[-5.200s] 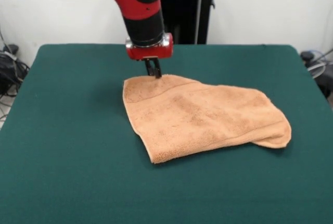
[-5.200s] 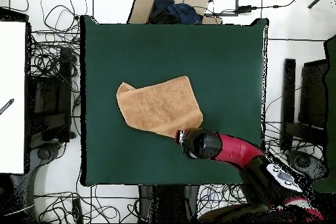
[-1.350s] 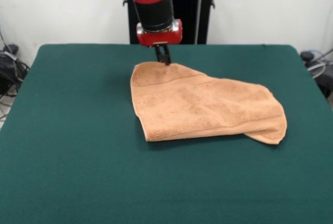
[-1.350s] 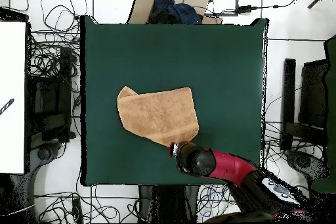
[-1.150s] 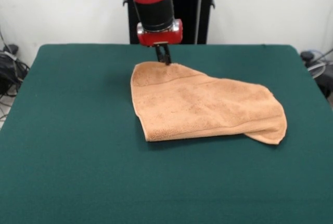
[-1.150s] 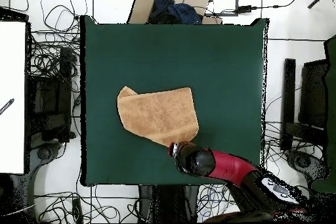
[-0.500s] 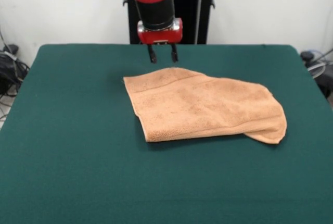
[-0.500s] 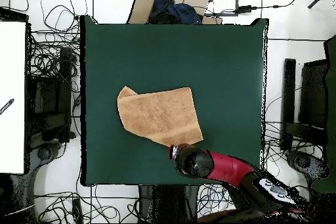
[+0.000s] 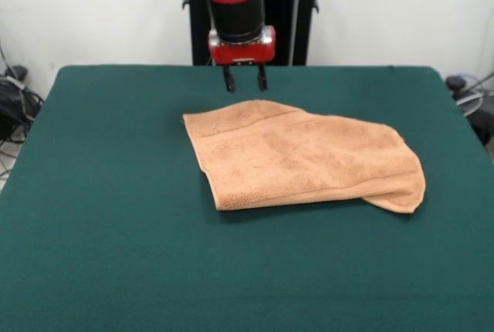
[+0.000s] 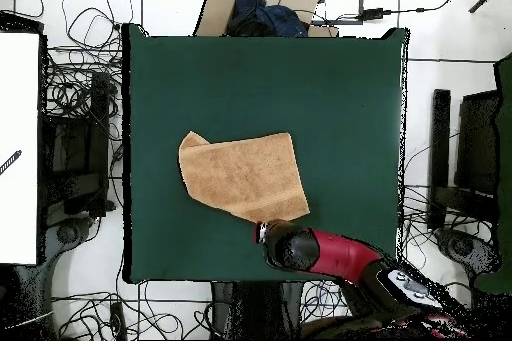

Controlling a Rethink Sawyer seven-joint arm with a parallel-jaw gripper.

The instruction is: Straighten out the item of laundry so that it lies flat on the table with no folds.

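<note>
The item of laundry (image 9: 301,158) is a peach-orange towel lying on the table (image 9: 108,216), still doubled over, with a fold along its near edge and a rounded bulge at the right corner. In the overhead view the item of laundry (image 10: 243,174) sits left of the middle of the table (image 10: 350,107). My gripper (image 9: 245,83) hangs open just above and behind the towel's far edge, holding nothing. From above, the red arm (image 10: 320,252) covers the gripper.
Cables, dark boxes and white panels lie on the floor around the table in the overhead view. A cardboard box (image 10: 258,2) with dark cloth sits past the table's top edge. The robot's black pedestal (image 9: 282,8) stands behind the table.
The gripper pulled the towel's far corner toward the pedestal, let it go and opened. It has since risen slightly. The released corner has dropped flat and spread to the left.
</note>
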